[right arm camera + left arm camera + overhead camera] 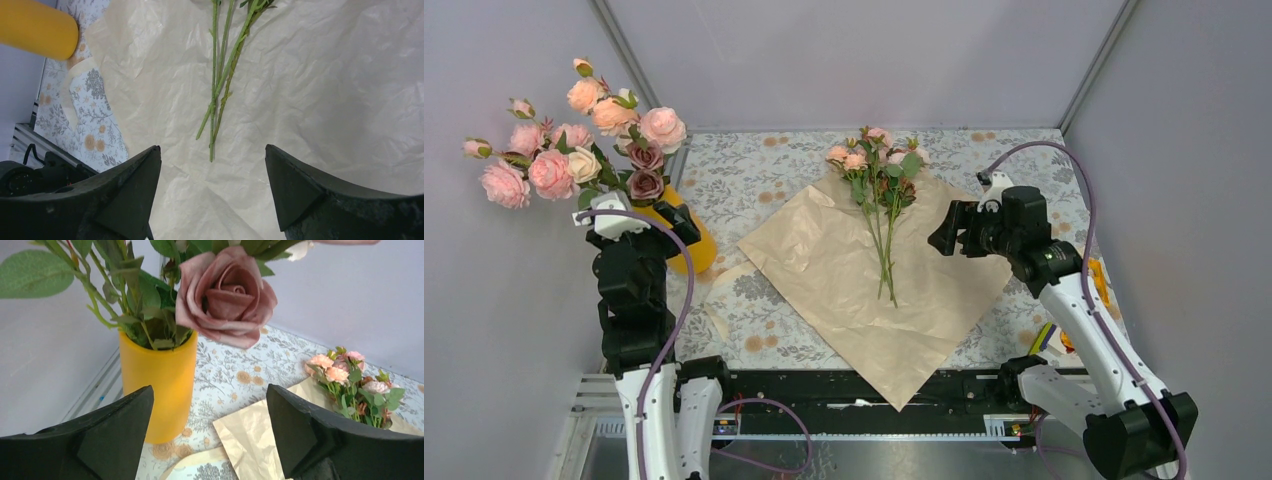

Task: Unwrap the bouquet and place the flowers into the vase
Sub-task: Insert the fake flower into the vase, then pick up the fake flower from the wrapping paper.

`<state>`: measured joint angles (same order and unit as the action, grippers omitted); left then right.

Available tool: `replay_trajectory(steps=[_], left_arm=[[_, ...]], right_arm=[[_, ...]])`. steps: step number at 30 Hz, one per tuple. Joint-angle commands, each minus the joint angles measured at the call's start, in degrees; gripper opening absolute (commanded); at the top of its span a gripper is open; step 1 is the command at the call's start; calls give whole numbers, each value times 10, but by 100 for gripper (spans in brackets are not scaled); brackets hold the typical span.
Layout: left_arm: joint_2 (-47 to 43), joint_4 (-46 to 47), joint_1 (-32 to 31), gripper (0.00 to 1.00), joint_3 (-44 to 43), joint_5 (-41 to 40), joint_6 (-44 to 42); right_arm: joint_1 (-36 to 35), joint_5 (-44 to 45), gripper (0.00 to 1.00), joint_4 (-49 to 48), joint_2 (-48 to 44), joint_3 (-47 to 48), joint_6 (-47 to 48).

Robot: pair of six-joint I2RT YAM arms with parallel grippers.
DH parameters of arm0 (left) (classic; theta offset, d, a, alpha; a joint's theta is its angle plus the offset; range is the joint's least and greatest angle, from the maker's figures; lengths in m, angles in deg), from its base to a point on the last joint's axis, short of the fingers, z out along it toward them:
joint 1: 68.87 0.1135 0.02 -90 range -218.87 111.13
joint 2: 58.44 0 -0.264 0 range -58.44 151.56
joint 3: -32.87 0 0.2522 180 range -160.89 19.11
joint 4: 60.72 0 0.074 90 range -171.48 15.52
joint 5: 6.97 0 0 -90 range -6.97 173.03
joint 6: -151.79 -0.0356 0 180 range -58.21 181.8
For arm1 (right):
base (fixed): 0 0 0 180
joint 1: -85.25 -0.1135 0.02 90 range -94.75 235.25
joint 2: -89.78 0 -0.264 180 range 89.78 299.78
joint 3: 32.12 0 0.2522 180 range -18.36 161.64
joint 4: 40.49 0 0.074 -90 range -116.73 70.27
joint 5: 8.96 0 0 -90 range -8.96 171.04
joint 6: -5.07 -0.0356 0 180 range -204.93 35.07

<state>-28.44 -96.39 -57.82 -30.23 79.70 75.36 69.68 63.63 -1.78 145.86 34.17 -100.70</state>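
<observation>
Top external view: the wrapping paper (824, 270) lies unfolded and flat across the middle of the frame, so you may judge the unwrapping done. The flowers (879, 185) rest loose on its upper part, heads toward the top edge and stems running down toward centre, free for a pick along the bare stems. The vase (696, 250) stands upright at left on the patterned surface (754, 180), already carrying a big bunch of pale roses (574, 140). The left claw (682, 222) sits just beside the vase. The right claw (946, 232) hangs at centre right, above the right part of the paper and pointed toward the stems. Left wrist view: the left claw (210, 390) has its jaws apart with nothing between them. The vase (157, 385) fills the left of the frame, a mauve rose (225, 295) leaning over its rim, while the flowers (350, 375) lie at far right on the paper (250, 435), well apart from this claw. This arm holds nothing and appears to be clear of the vase. Right wrist view: the right claw (212, 149) is spread wide and empty. The thin green stems (220, 85) run down the upper centre, ending in line with the gap between the jaws, a placement that suits closing across them. The creased paper (325, 90) covers most of the frame, and the vase (37, 27) shows only at upper left. You should expect the thin stems to lie tight against the paper, and a grasp may snag the sheet.
</observation>
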Motion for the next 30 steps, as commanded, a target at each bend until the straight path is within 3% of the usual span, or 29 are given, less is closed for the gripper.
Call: replay_trajectory(steps=[1,8,16,26,30], left_arm=[[-17,-24,1,90,-12,17,18],[-21,-72,1,89,-17,29,27],[2,-80,-18,85,26,150,19],[66,-67,-216,85,34,49,-10],[123,-23,-267,86,33,70,-14]], right_arm=[[3,-32,81,-8,18,17,-26],[3,-17,72,27,72,34,-38],[-20,8,65,50,182,81,-76],[-92,61,59,44,349,180,-105],[-141,94,59,40,403,223,-99]])
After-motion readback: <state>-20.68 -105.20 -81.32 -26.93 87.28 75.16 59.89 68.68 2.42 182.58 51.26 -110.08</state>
